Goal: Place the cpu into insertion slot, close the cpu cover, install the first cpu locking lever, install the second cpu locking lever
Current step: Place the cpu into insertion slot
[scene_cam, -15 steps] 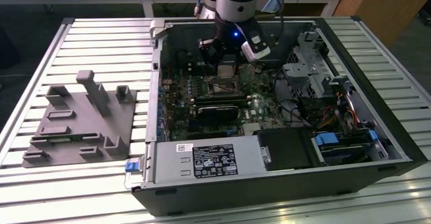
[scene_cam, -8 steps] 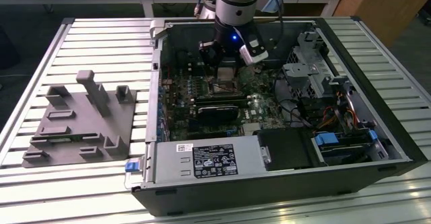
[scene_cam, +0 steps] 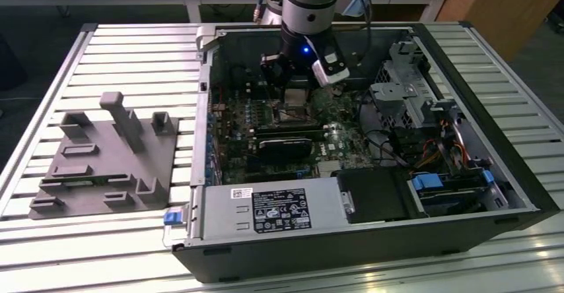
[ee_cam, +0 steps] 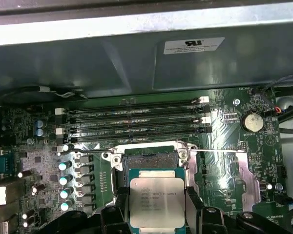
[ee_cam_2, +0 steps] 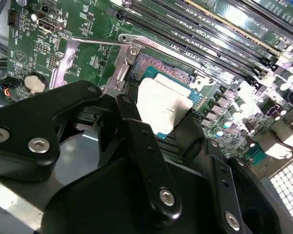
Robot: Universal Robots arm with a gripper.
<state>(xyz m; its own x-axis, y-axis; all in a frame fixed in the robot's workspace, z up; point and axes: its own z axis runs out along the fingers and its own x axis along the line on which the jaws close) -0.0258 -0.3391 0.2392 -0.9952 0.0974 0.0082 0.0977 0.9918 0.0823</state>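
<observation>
- Closest to my wrist cameras, the gripper has its 2 black fingers clenched on opposite edges of the cpu, pale metal face up.
- I see the chip held at the near edge of the insertion slot. The slot's dark centre is uncovered beyond it. I cannot tell whether chip and slot touch.
- Beside the slot, the cpu cover is swung open and lies out over the green board, its cut-out centre showing the board.
- From the slot's far corners, a thin wire lever and a second wire lever run outward in opposite directions.
- Past the slot sit 4 long black memory slots, side by side, with a coin battery near their end.
- From the exterior view, the open computer case lies on the slatted table, filling the half toward the exterior view's right.
- Inside it I see the motherboard, a black card just beside the slot, and a power supply along the case's near wall.
- The arm reaches down into the case over the slot.
- Near the table's edge on the exterior view's left rests a grey fixture tray with moulded posts and slots.
</observation>
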